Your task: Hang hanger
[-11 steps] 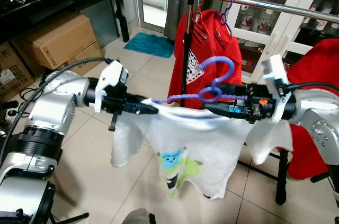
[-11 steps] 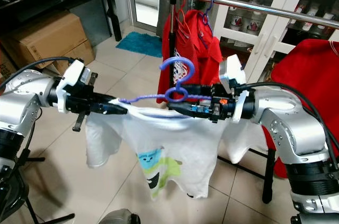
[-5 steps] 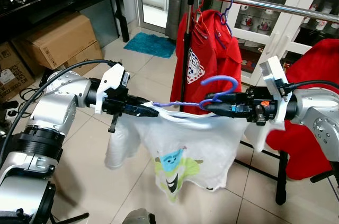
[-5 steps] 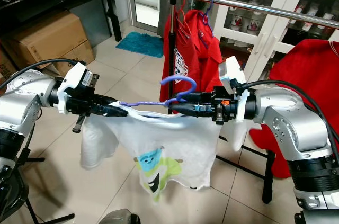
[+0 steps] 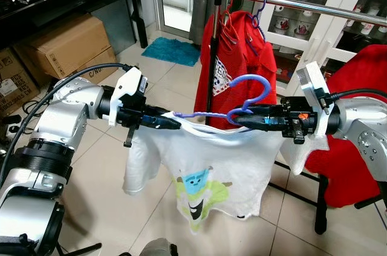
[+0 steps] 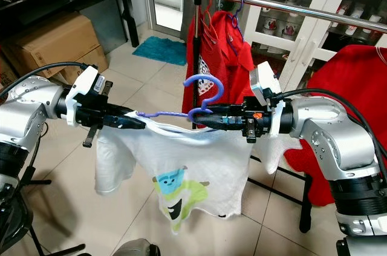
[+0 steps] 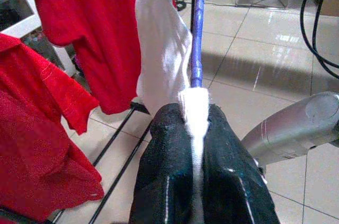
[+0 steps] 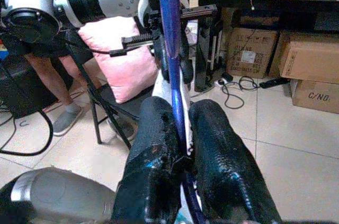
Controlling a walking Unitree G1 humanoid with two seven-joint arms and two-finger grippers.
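Rail (image 5: 314, 5) of the clothes rack runs across the far side of the room, chrome and level, with red garments (image 5: 239, 56) already hanging at its left end and more red cloth (image 5: 357, 117) draped to the right. Nearer, between the two silver arms, hangs the white T-shirt (image 5: 208, 174) with its cartoon print, spread on the purple hanger (image 5: 245, 95), which sits below the rail and short of it, hook standing upward and not yet over the bar. The left gripper (image 5: 172, 124) has its fingers (image 7: 169, 171) closed tight on the hanger's left end, pinching the shirt's shoulder cloth in with it, and the right gripper (image 6: 199, 121) has its fingers (image 8: 153, 150) shut on the purple stem just below the hook. I'd judge the load light; the plastic hanger looks thin and likely to flex or twist if squeezed at one end alone, while the shirt is limp and will swing and slide off a tilted arm. Holding near the hook and at one shoulder, as here, seems the right grip, keeping the bar level while the hook is lifted up and over the rail.
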